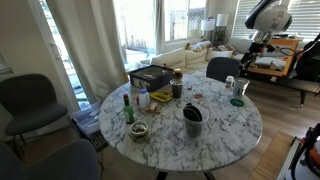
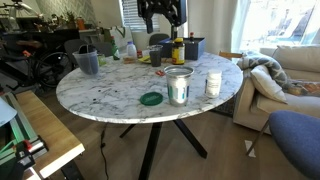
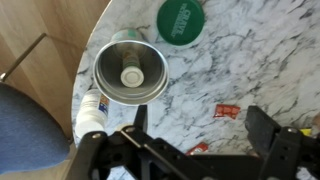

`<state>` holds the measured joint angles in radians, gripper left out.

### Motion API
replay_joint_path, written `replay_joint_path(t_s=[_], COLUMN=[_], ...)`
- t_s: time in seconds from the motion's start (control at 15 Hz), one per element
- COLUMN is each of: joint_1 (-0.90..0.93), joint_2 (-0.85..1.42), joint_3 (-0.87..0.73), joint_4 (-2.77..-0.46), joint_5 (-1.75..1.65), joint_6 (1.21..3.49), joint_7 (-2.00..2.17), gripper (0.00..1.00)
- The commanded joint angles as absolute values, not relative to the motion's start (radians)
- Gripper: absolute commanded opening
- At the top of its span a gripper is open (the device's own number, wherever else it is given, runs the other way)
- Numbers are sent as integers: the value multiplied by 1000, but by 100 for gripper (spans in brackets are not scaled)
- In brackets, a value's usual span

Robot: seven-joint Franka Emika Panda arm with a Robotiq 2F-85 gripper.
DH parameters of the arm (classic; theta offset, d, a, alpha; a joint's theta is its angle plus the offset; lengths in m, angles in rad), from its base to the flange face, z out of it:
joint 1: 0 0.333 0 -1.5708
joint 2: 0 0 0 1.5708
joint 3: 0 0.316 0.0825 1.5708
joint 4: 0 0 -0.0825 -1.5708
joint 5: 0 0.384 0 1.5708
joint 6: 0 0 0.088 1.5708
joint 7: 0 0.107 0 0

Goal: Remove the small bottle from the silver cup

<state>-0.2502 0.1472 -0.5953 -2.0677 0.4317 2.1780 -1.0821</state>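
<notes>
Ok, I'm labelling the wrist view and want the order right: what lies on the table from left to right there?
In order: white container → silver cup with the small bottle inside → green lid → red wrapper.

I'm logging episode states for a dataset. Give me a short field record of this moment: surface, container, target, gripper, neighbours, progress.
surface: round white marble table
container: silver metal cup, upright
target: small bottle with white cap, standing inside the cup
gripper: black Robotiq gripper, open, holding nothing, above the table, with the cup off to one side of its finger gap
neighbours: round green lid lying flat; white cylindrical container beside the cup; red wrapper
progress: bottle not yet removed
</notes>
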Motion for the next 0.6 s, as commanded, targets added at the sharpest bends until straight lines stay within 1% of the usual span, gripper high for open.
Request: replay_joint_path(t_s=[0.0, 0.27, 0.33, 0.53], joint_1=[-354, -401, -393, -421], joint_2=[173, 243, 271, 317], joint_3=[-487, -446, -446, -411], joint_4=[-2051, -1997, -1994, -1991], joint_5=[418, 416, 372, 292], joint_6=[2212, 2234, 2275, 2295], joint_7=[-1065, -1059, -1019, -969], gripper=[100, 100, 100, 100])
